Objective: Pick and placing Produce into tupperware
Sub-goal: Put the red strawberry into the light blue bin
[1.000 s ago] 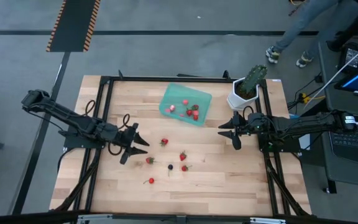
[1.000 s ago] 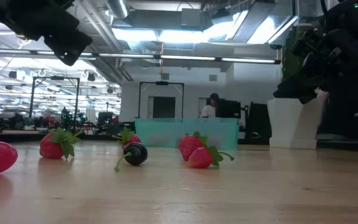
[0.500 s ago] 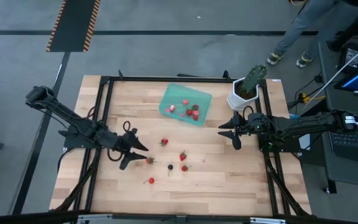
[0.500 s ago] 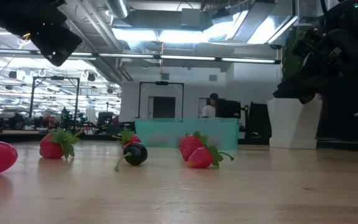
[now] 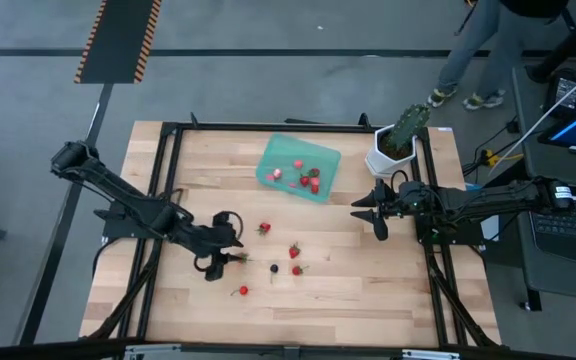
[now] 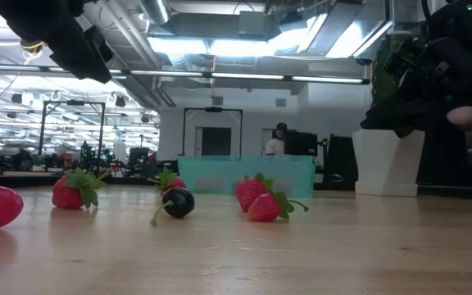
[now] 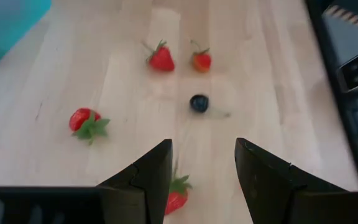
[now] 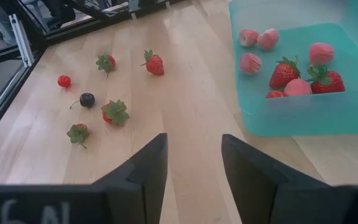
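Observation:
Loose Produce lies on the wooden table: strawberries (image 5: 264,228) (image 5: 294,250) (image 5: 297,269), a dark berry (image 5: 274,268) and a small red piece (image 5: 243,290). The teal tupperware (image 5: 298,167) at the far middle holds several berries (image 8: 291,71). My left gripper (image 5: 230,248) stands open, slanting down above one strawberry (image 7: 176,196), which shows between its fingers without touching them. My right gripper (image 5: 373,212) waits open at the right, above the table and near the tupperware's corner (image 8: 260,118).
A green cactus-like plant in a white pot (image 5: 393,150) stands at the far right, beside the right arm. Black frame rails (image 5: 163,200) run along the table's left and right sides. A person's legs (image 5: 468,60) show beyond the far right corner.
My left gripper has moved slightly toward the table's near edge, toward the loose strawberries, and has tipped further downward, staying open. The berries and the right arm have kept still.

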